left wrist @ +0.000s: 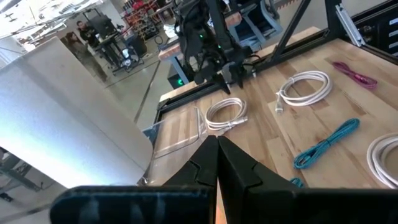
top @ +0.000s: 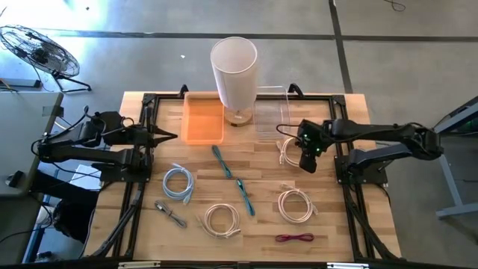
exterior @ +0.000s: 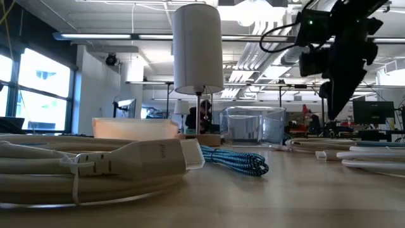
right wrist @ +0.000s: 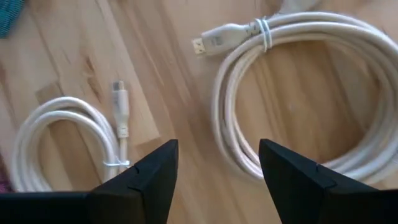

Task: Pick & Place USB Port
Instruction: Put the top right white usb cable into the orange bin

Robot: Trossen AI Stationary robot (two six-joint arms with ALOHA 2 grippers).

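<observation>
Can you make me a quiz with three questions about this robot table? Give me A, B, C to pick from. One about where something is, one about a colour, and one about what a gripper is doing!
1. Where does the tall white lamp stand?
A. Between the orange tray and the clear box
B. On the floor by the fan
C. On top of the red cable

2. What colour is the small thin cable at the near edge of the table?
A. Green
B. Dark red
C. Yellow

3. What is the right gripper doing?
A. Holding a cable
B. Resting inside the orange tray
C. Open above the white cables, holding nothing

Answers:
1 A, the high view shows the lamp base between the tray and the box.
2 B, it looks dark red from above.
3 C, the right wrist view shows its fingers apart with bare wood between them.
</observation>
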